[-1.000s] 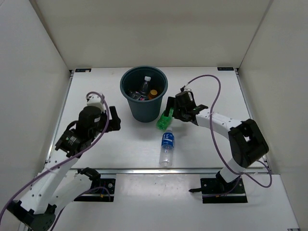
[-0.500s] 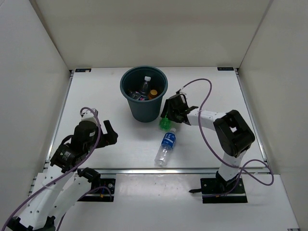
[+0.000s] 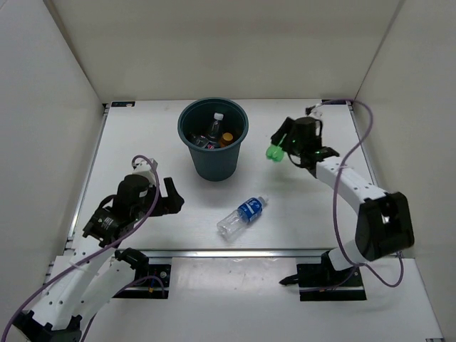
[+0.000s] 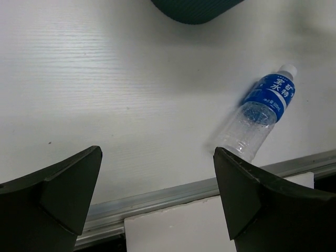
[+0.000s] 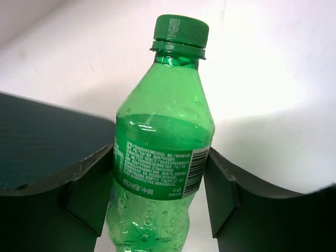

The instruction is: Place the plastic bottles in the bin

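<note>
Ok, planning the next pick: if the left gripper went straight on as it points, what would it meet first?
Probably the bare table, short of the bin; the blue-label bottle lies off to the side.

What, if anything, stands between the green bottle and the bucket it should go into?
Nothing visible. The green bottle, clamped in the right arm's jaws, is right of the bin with only table surface between them. The blue-label bottle lies nearer the arms, off that path.

Left arm folded low at near left. Left gripper [image 3: 171, 195] pointed right, jaws spread wide, nothing between them. Right arm stretched toward the far side. Right gripper [image 3: 281, 144] clamped on the green bottle [image 5: 163, 142] at its label.
</note>
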Controlling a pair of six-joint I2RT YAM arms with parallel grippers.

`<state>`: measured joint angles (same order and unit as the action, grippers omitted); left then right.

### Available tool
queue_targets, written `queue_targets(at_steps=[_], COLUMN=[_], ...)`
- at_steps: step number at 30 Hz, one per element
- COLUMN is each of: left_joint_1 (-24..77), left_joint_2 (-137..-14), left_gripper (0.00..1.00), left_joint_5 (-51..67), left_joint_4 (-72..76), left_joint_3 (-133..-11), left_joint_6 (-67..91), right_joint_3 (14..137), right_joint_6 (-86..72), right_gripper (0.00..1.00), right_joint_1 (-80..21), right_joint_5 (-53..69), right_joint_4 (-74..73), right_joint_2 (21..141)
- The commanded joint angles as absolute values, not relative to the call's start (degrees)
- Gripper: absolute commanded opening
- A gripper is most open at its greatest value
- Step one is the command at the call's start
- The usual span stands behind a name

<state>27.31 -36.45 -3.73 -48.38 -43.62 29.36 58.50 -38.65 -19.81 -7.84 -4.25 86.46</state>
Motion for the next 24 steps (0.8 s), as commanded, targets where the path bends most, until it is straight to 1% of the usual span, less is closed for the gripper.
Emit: queue_targets(at_steps=[1, 3, 6, 9, 12, 13, 14, 15, 16, 17, 18, 19, 20, 22, 23, 24], left_joint_1=[27.51, 27.95, 28.39, 29.79, 29.88, 29.88, 30.14, 30.58, 31.46, 32.07, 32.43, 32.61, 33.13, 33.92, 34.62, 35.06], left_joint_2=[-36.74, -37.44, -39.11, -40.69, -42.70, -43.24, -44.63, -45.87, -47.27, -47.89, -49.29, -50.79, -52.19, -54.30, -55.01, -55.45], left_gripper=[0.99, 0.99, 0.99, 0.99, 0.98, 0.98, 0.99, 0.99, 0.98, 0.99, 0.99, 0.99, 0.99, 0.98, 0.98, 0.98], left_joint_5=[1.57, 3.07, 5.53, 5.71, 6.58, 7.03, 7.55, 7.47, 6.69, 6.85, 6.42, 6.42, 6.68, 7.38, 7.73, 8.08], left_joint_4=[-41.77, -39.82, -37.01, -35.07, -32.88, -32.52, -31.91, -31.21, -30.85, -29.98, -29.10, -28.92, -28.22, -26.20, -25.50, -23.92], left_joint_3=[-41.05, -39.82, -38.41, -38.23, -38.93, -39.20, -39.81, -40.51, -40.52, -41.21, -41.74, -42.44, -43.15, -44.38, -44.47, -44.99], left_joint_6=[27.16, 26.72, 26.54, 26.02, 24.53, 23.22, 22.86, 21.89, 20.32, 19.00, 18.46, 16.46, 14.70, 11.71, 9.78, 8.89], right_joint_3=[65.53, 71.35, 82.24, 89.01, 101.73, 104.21, 108.94, 113.60, 115.03, 117.75, 119.43, 120.49, 121.54, 121.29, 120.94, 119.81], right_joint_6=[-30.52, -26.39, -22.51, -20.31, -16.98, -15.83, -15.12, -14.94, -14.59, -14.76, -14.33, -14.15, -13.98, -13.89, -13.36, -13.62], right_gripper=[0.23, 0.22, 0.22, 0.22, 0.24, 0.27, 0.33, 0.41, 0.46, 0.54, 0.59, 0.67, 0.70, 0.86, 0.91, 0.93], right_joint_1=[-17.58, -19.33, -25.20, -29.86, -34.44, -35.15, -36.29, -37.43, -37.44, -38.05, -38.49, -38.32, -38.23, -38.06, -37.62, -37.53], right_joint_5=[-3.27, -2.46, 3.06, 5.80, 7.64, 7.82, 8.00, 7.56, 7.56, 7.04, 6.51, 6.24, 5.81, 4.93, 3.79, 3.43], right_joint_4=[-2.62, -4.99, -6.15, -6.41, -10.27, -12.89, -14.31, -17.28, -19.84, -20.73, -21.26, -21.36, -21.62, -21.62, -21.80, -22.14], right_joint_2=[79.90, 80.42, 83.41, 89.37, 97.89, 101.30, 104.91, 107.64, 108.80, 110.29, 111.43, 111.62, 111.53, 109.87, 109.08, 107.68])
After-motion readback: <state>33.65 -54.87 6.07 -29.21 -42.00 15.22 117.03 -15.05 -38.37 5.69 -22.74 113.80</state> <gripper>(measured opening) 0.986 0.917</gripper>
